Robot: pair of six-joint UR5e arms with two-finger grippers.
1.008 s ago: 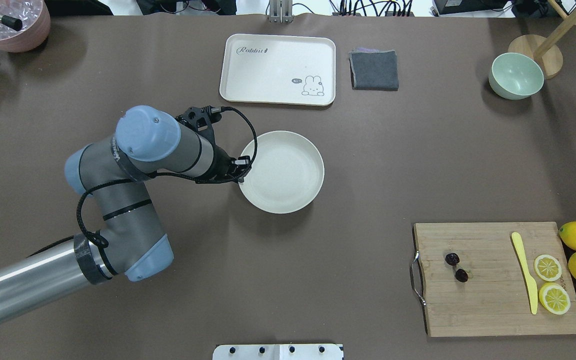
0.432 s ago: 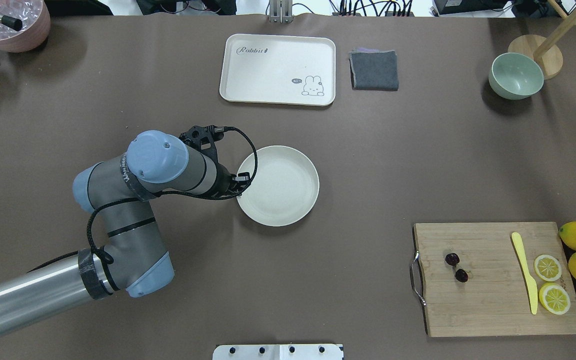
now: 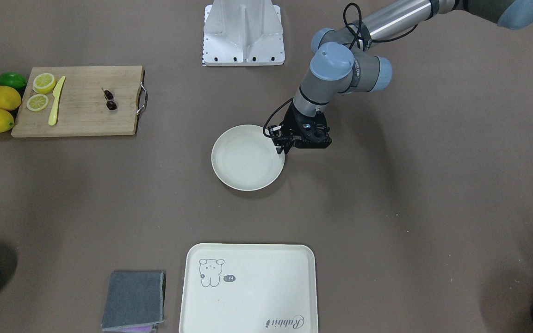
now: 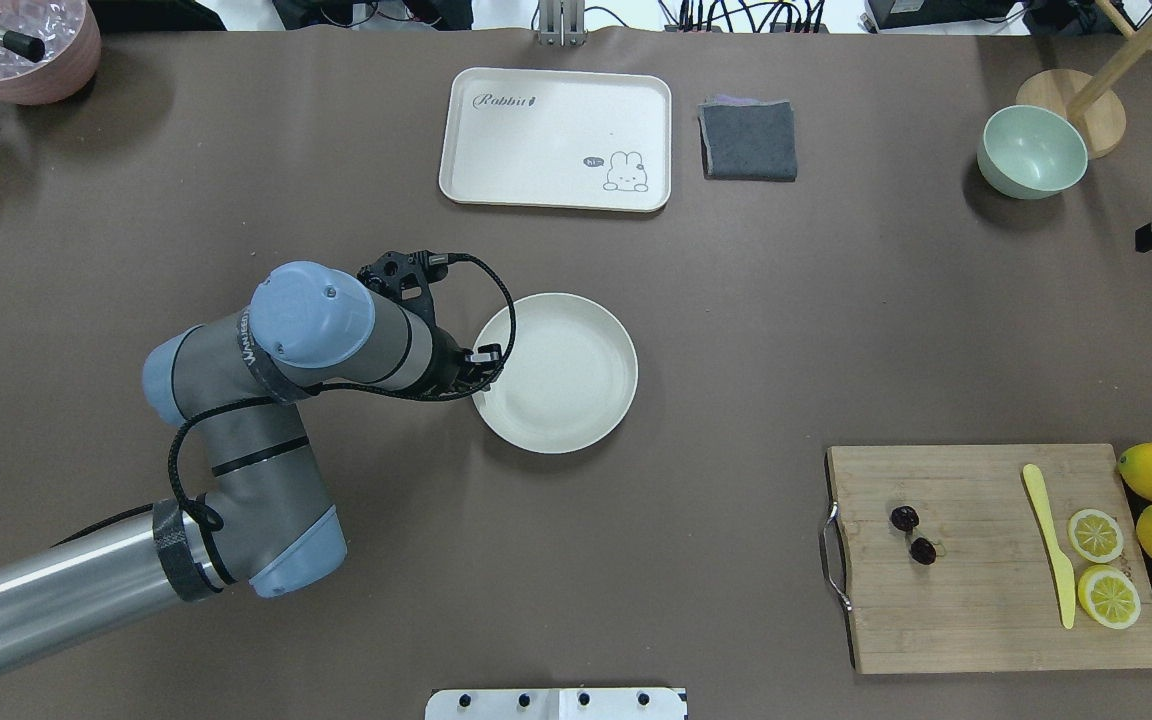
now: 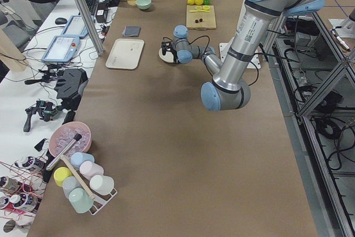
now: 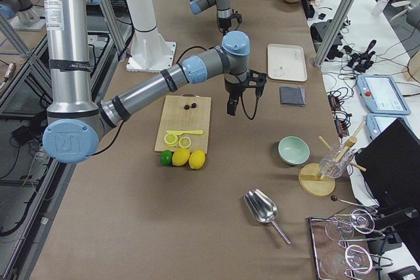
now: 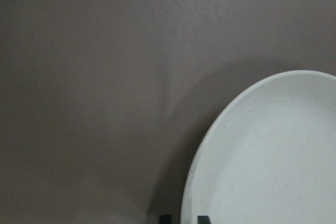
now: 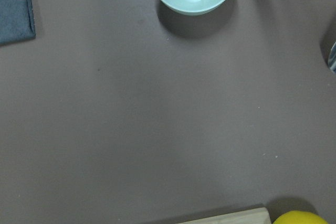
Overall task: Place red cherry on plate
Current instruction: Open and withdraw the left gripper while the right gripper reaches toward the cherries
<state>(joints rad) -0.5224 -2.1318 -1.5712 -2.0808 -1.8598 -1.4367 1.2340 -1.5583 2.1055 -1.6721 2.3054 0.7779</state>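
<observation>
Cream plate [image 4: 566, 385] is being released at its left rim by the left gripper [image 3: 281, 149]; the red cherry [image 4: 904, 518] lies on the right-hand board [image 4: 976, 610].

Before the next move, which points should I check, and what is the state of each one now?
1. Plate empty and level: ok.
2. Left pincer free of the plate: not ok, it straddles the rim; it is opening to let go.
3. Red cherry uncovered on the cutting board: ok.
4. Right pincer open for the pick: cannot tell.
5. Yellow knife apart from the cherry: ok.
</observation>
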